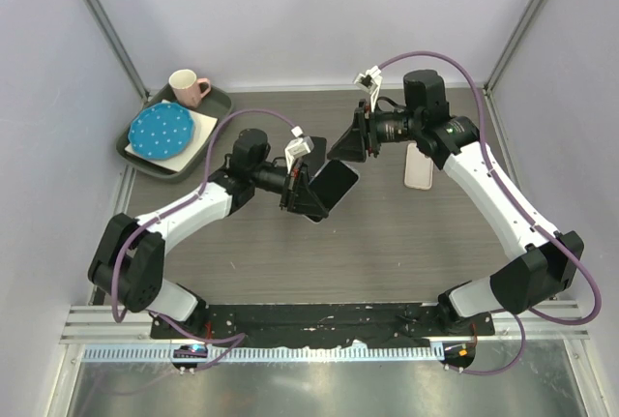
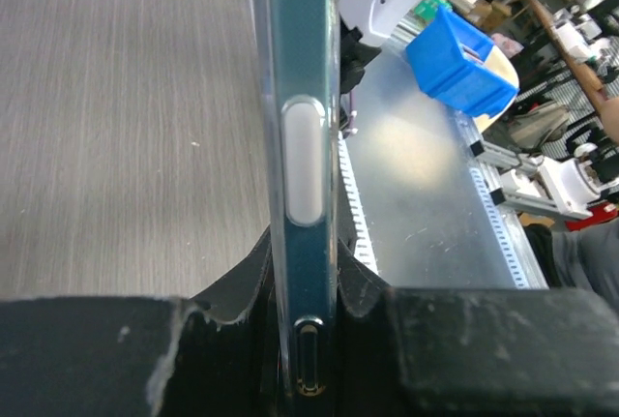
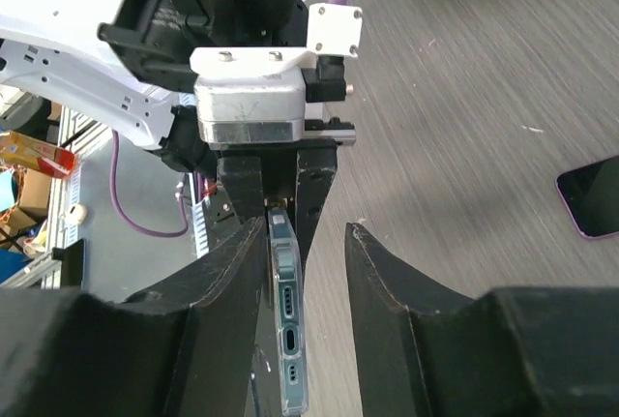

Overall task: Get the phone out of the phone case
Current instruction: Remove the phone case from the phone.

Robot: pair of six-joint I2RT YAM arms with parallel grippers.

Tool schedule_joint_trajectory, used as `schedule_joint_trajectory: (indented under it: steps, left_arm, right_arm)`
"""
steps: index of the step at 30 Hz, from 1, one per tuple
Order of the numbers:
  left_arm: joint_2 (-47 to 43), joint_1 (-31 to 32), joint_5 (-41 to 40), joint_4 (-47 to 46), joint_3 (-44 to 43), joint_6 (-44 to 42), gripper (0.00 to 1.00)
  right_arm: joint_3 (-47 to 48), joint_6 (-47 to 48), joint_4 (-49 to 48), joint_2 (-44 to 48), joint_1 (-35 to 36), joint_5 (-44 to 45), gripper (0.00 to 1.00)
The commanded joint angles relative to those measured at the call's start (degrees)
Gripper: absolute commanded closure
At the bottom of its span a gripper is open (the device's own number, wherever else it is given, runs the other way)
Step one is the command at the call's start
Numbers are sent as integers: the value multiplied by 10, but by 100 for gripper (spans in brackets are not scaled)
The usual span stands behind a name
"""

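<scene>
Clear plastic wraps the dark phone [image 3: 288, 340], which sits inside the phone case [image 1: 329, 185] and is held roughly flat above the grey tabletop [image 1: 387, 253], in the air between the two arms. The left gripper [image 1: 306, 192] is clamped tight on one end of the phone case, one finger flat against each broad face. In its own wrist view the case's side rim, with an oblong button cover, runs straight up from between the fingers [image 2: 222, 296]. The right gripper [image 3: 305, 231] faces it from the opposite end with its jaws partly apart, straddling the phone's port end. The finger on the left of that wrist view lies against or just beside the case, and the other finger stands off with a plain gap, so nothing is pinched there. Beyond the right gripper's fingers, off to its right side in the wrist view, a pale-rimmed other handset [image 1: 418, 167] lies flat on the tabletop, apart from both grippers. Well away behind the left arm, a tray [image 1: 215, 107] holds a blue dotted plate [image 1: 162, 130] and a pink mug [image 1: 187, 86].
</scene>
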State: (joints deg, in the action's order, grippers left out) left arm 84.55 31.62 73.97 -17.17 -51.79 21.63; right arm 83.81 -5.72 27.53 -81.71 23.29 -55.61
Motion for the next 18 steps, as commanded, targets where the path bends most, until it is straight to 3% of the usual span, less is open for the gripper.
schedule_joint_trajectory:
  steps: [1, 4, 11, 18]
  left_arm:
    - [-38, 2, -15, 192, -64, -183, 100]
    - [-44, 2, -28, 268, -80, -257, 100]
    - [-54, 2, -43, 321, -85, -320, 100]
    - [-62, 2, -53, 366, -108, -374, 100]
  right_arm:
    - [-1, 37, 27, 9, 4, 1, 57]
    - [-15, 40, 24, 12, 6, -13, 61]
    - [-68, -58, -77, 20, 6, -102, 92]
    - [-109, -101, -142, 14, 6, -137, 99]
